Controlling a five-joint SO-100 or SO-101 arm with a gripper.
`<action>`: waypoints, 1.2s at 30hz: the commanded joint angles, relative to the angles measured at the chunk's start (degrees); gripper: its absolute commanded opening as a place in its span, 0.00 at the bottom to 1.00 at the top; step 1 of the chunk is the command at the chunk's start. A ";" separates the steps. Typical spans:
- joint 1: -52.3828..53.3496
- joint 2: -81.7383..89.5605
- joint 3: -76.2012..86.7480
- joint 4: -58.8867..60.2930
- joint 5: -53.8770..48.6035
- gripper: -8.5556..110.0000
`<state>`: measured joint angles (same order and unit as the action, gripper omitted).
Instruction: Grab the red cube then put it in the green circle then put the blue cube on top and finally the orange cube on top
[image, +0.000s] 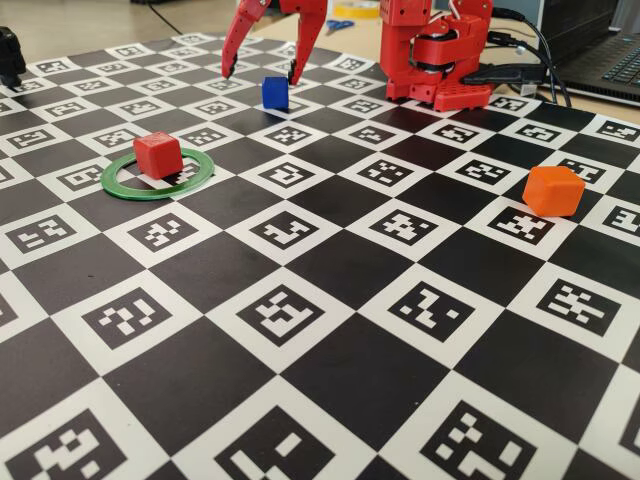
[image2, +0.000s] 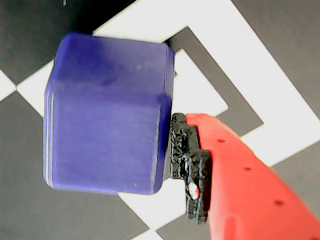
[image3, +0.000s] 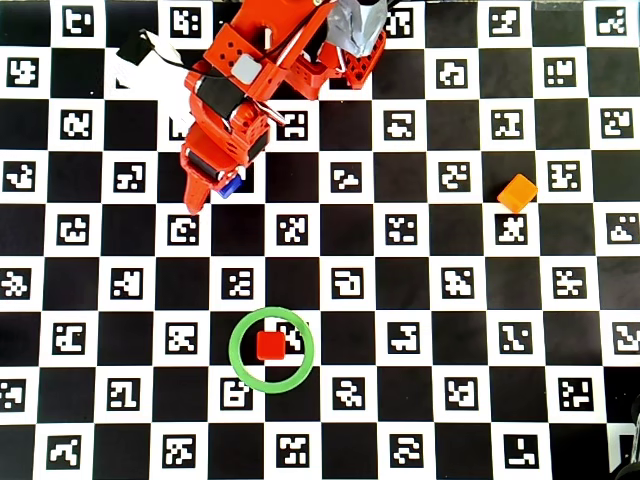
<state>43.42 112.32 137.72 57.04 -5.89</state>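
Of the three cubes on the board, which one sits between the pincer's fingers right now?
The blue cube, between the open pincer fingers. The red cube sits inside the green circle, and the orange cube lies alone, far from the arm.

We note the arm (image: 440, 50) is printed almost wholly in bright red plastic, base and links alike. Black cables (image: 520, 70) run from the base (image: 450, 95) off to the right in the fixed view. In the overhead view we see black motor blocks (image3: 215, 95) set between the red shells, a pale grey square patch (image3: 245, 68) on one link, and a grey cone-shaped part (image3: 358, 25) near the base. The tool (image: 260, 72) has two long, tapering red fingers (image: 240, 35). In the wrist view one finger (image2: 250, 185) shows a row of small round holes and a rough black pad (image2: 187, 165) along its inner edge.
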 joint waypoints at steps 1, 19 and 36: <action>0.53 -0.97 -0.53 -1.32 -0.18 0.42; 0.35 -4.39 -0.97 -3.96 -0.44 0.25; -0.44 -4.48 -3.69 -1.23 -1.49 0.17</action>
<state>43.42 107.58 137.64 53.79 -7.21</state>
